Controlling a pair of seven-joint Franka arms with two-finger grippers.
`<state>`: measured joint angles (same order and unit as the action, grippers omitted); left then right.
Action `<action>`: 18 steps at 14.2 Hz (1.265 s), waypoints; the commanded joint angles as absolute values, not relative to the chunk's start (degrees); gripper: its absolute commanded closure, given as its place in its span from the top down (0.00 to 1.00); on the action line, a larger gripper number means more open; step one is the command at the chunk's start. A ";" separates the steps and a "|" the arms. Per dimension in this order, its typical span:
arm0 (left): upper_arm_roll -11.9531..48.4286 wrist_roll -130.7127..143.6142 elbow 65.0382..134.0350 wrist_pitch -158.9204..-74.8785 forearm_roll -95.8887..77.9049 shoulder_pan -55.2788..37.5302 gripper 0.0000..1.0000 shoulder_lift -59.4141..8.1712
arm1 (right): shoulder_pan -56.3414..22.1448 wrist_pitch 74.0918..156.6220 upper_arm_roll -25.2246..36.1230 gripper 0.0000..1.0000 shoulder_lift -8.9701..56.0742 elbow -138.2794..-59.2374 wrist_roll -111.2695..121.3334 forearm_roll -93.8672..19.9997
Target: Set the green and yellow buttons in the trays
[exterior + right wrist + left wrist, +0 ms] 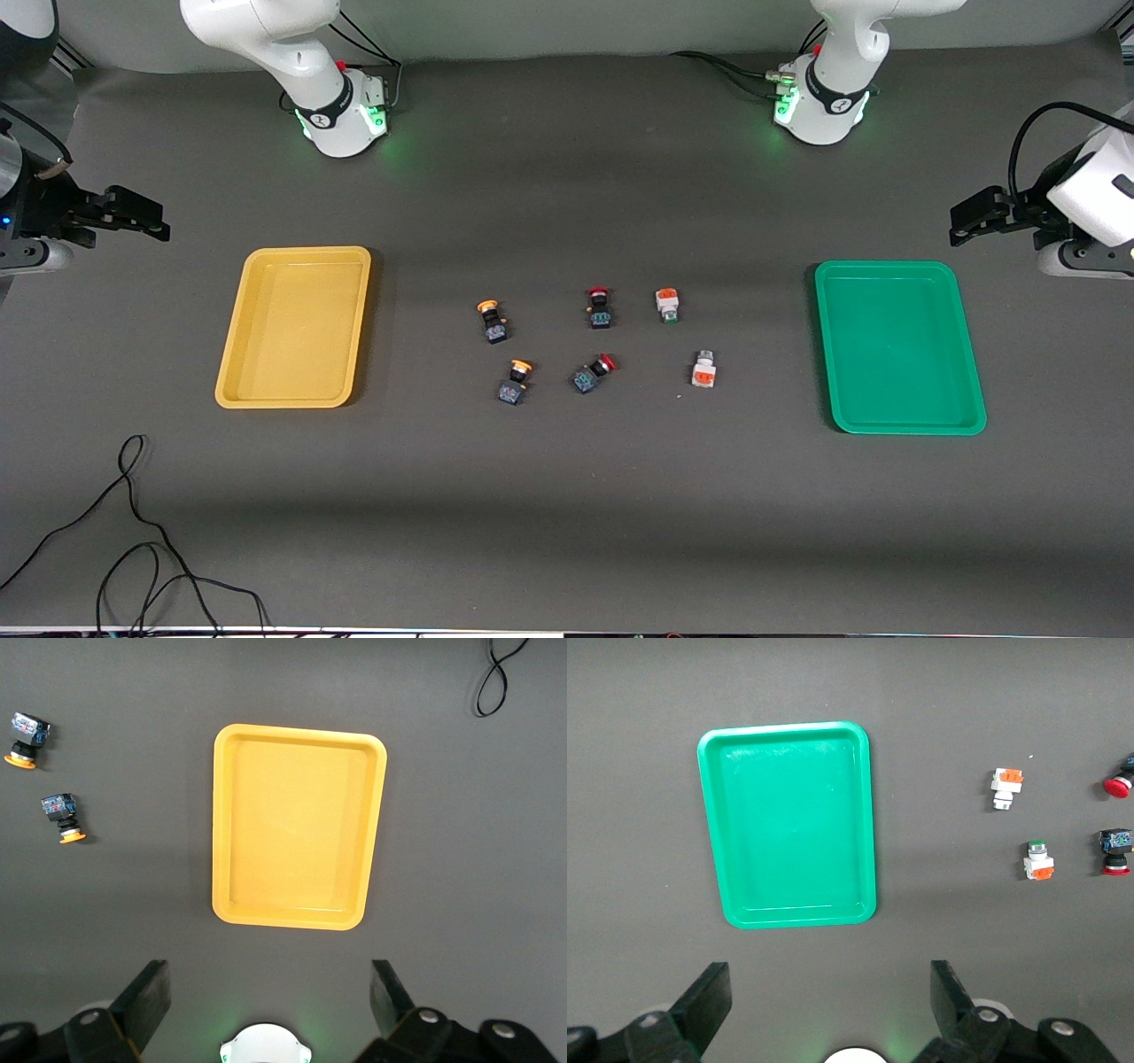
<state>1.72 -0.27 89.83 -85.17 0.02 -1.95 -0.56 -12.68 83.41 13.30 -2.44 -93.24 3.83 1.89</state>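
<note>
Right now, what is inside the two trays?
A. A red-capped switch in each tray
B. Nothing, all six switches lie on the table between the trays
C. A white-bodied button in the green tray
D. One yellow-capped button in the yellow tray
B. The yellow tray and the green tray hold nothing; the yellow-capped buttons, the white-bodied buttons and the red-capped switches all lie on the table between them.
</note>
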 commanded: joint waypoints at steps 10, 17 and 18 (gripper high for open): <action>1.05 -1.76 90.97 -86.66 0.44 -1.14 1.00 0.79 | -13.27 84.20 13.10 1.00 -2.11 -94.48 4.31 1.41; 1.41 -1.58 90.97 -86.05 0.53 -1.41 1.00 1.49 | -18.79 85.16 13.01 1.00 1.40 -94.48 -2.80 -1.49; 1.41 -1.58 90.97 -86.04 0.53 -1.41 1.00 1.58 | -20.03 85.43 13.01 1.00 2.54 -94.57 -3.60 -1.58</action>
<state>1.46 -0.89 89.87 -85.82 0.07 -1.16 -0.05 -17.52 84.31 12.86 0.38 -94.64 -0.98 -0.67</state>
